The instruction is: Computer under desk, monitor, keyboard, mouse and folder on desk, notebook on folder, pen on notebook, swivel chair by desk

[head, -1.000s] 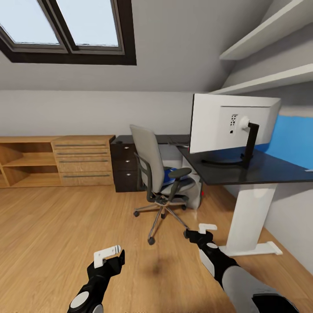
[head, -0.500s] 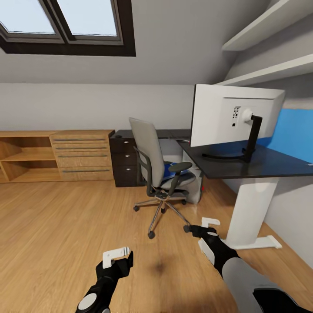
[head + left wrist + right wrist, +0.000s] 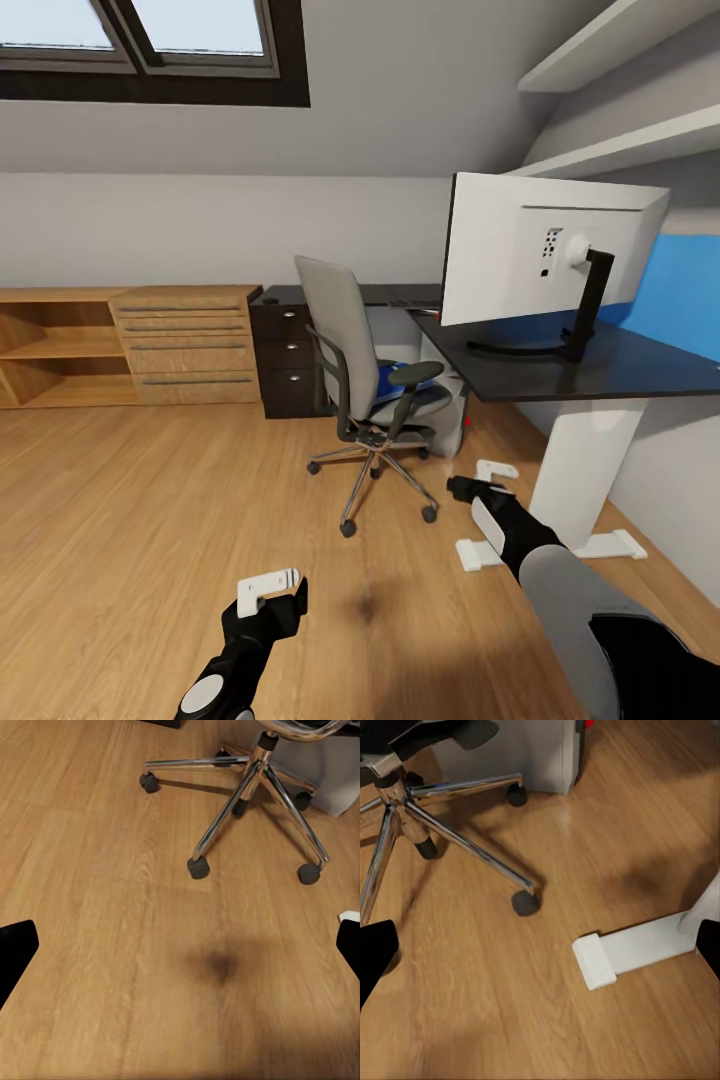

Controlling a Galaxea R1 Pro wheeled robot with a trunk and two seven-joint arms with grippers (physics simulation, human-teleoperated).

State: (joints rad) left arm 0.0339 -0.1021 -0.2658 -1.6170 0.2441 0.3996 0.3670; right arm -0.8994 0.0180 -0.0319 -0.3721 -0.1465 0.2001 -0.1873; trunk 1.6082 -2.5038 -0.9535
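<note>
Left gripper [image 3: 268, 591] jaws apart, empty, low over wood floor [image 3: 150, 520]. Right gripper [image 3: 487, 474] jaws apart, empty, near desk [image 3: 560, 375] white leg. Swivel chair [image 3: 362, 380] beside desk, blue folder [image 3: 388, 381] on seat. Monitor [image 3: 545, 252] on desk. Computer [image 3: 521, 754] under desk behind chair.

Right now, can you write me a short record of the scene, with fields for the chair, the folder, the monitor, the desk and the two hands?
chair: swivel chair on the wood floor, beside the desk, back turned to the camera
folder: blue folder lying on the chair seat
monitor: monitor upright on the desk, seen from its back
desk: black desk top on a white leg
left hand: left hand open, empty, low above the floor
right hand: right hand open, empty, near the desk's foot
</note>
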